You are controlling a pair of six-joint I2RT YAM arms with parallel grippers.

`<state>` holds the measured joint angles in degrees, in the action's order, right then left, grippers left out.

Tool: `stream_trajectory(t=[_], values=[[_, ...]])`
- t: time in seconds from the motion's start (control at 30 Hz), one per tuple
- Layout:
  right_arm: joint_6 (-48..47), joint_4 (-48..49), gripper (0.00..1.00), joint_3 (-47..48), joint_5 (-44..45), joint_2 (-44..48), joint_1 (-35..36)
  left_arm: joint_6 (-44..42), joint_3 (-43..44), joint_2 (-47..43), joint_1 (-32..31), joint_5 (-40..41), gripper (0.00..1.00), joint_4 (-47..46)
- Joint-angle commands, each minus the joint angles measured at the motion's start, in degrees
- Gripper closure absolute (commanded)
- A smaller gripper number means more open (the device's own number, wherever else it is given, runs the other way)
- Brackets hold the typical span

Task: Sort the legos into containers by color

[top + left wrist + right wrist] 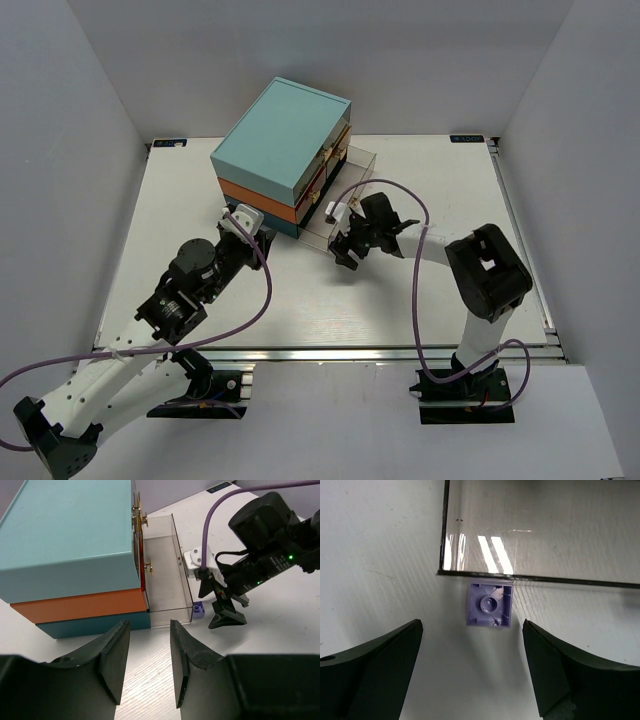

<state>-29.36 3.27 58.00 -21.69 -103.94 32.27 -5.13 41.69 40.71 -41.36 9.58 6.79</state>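
Observation:
One lavender lego (489, 605) lies upside down on the table, touching the outside of the front wall of a clear pulled-out drawer (540, 530). My right gripper (472, 665) hangs open just above it, one finger to each side and touching nothing. In the left wrist view the same lego (199, 610) sits at the drawer's (165, 575) front corner, beside the right gripper (220, 607). My left gripper (147, 660) is open and empty, high over the table in front of the chest (70, 540). No brick shows inside the drawer.
The chest (280, 155) with its light-teal, orange and blue layers stands at the back centre, the clear drawer (345, 195) sticking out to its right. Small gold handles (148, 567) show on the closed fronts. White walls enclose the table on three sides.

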Motion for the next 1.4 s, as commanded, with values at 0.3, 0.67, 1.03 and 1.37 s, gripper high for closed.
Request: stream_trajectory(t=[0.3,0.67,1.03,1.37], values=[[-0.2,5.4,0.42,1.6,5.3,-2.1,2.5,-0.3,0.0,-1.3,0.1,-0.5,0.52,-1.2],[-3.4,1.1,0.83,-1.0,2.6,2.9,2.2,-0.3,-0.1,-1.6,0.1,-0.5,0.52,-1.2],[-3.6,-9.0,0.88,0.7,-3.7,18.6,2.4,-0.3,-0.1,-1.6,0.1,-1.0,0.52,-1.3],[4.0,-4.5,0.6,16.2,3.5,3.6,2.6,-0.7,-0.6,-1.3,0.1,0.0,0.52,-1.4]])
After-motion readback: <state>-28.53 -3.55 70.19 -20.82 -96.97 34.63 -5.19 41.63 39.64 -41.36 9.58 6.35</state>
